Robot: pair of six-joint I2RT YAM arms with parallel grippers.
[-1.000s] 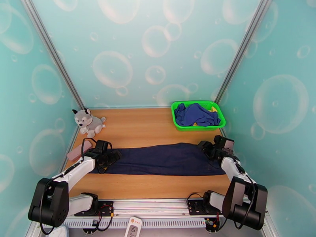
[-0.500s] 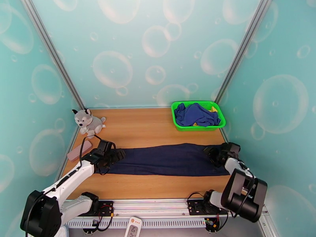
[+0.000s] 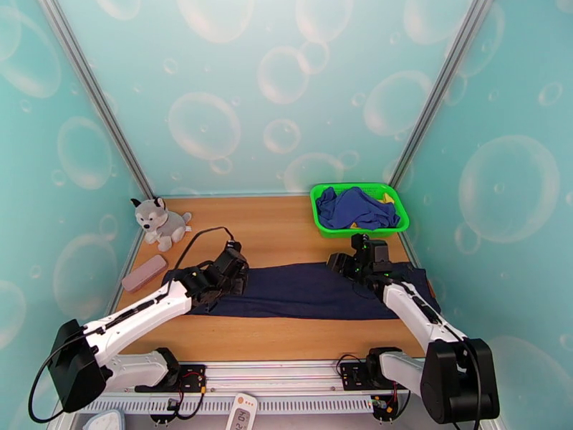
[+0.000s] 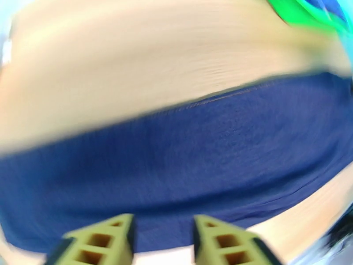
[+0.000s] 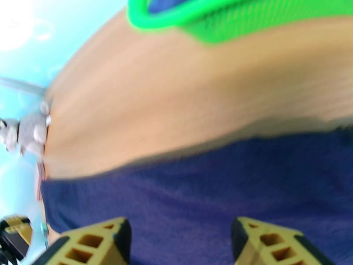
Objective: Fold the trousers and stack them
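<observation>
The dark navy trousers point(image 3: 301, 292) lie flat and stretched out left to right across the near half of the wooden table. My left gripper point(image 3: 236, 270) hovers over their left part. In the left wrist view its fingers point(image 4: 101, 239) stand a narrow gap apart, with the blurred trousers point(image 4: 176, 164) lying flat beyond them and nothing clamped. My right gripper point(image 3: 342, 265) sits over the far edge, right of the middle. The right wrist view shows the right gripper point(image 5: 181, 244) open wide above the trousers point(image 5: 198, 186), empty.
A green basket point(image 3: 362, 231) at the back right holds a royal-blue garment point(image 3: 354, 208). A plush husky point(image 3: 159, 222) sits at the back left, with a pink block point(image 3: 143, 272) in front of it. Bare wood lies behind the trousers.
Both grippers have swung inward from the ends of the trousers toward the middle. The left jaws have narrowed. The right end of the trousers is now uncovered and lies flat.
</observation>
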